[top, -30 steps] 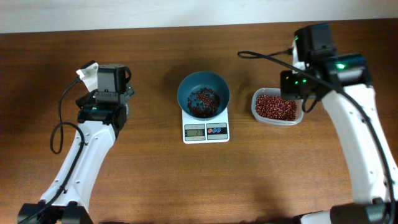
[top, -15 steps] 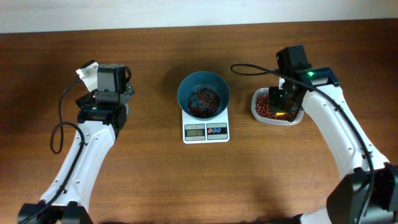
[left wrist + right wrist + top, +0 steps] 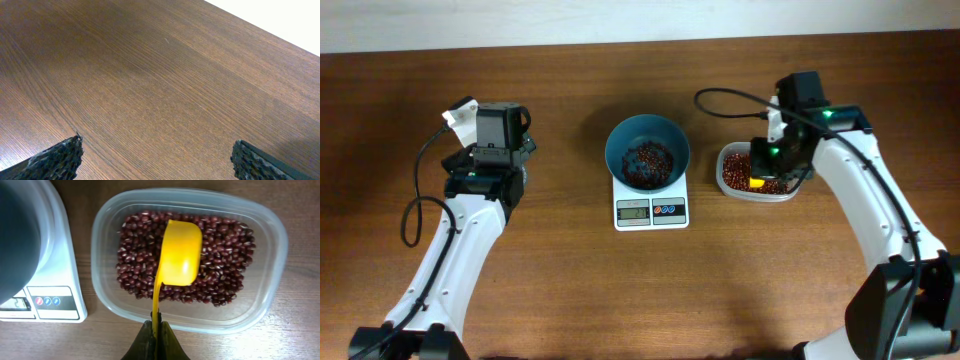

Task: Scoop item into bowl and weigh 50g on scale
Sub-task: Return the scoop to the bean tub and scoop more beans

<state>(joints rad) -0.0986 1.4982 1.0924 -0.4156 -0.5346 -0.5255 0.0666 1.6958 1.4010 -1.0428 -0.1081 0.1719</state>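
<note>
Right of the scale [image 3: 651, 210], the right gripper [image 3: 156, 330] pinches a yellow scoop [image 3: 180, 255] over the container's [image 3: 270, 235] beans [image 3: 225, 245]. Left of the scale, the left gripper [image 3: 155, 152] is spread wide.

Scale [image 3: 651, 211]: mid-table, display on its near edge.
Bowl [image 3: 620, 140]: on the scale, over its far part.
Beans [image 3: 648, 162]: some in the bowl, the larger lot in the container.
Container [image 3: 270, 230]: on the table just right of the scale.
Scoop [image 3: 179, 254]: in the container, resting on the beans.
Right gripper [image 3: 156, 330]: over the container's edge, pinching the scoop's handle.
Left gripper [image 3: 157, 150]: well left of the scale, over bare table [image 3: 150, 75].
</note>
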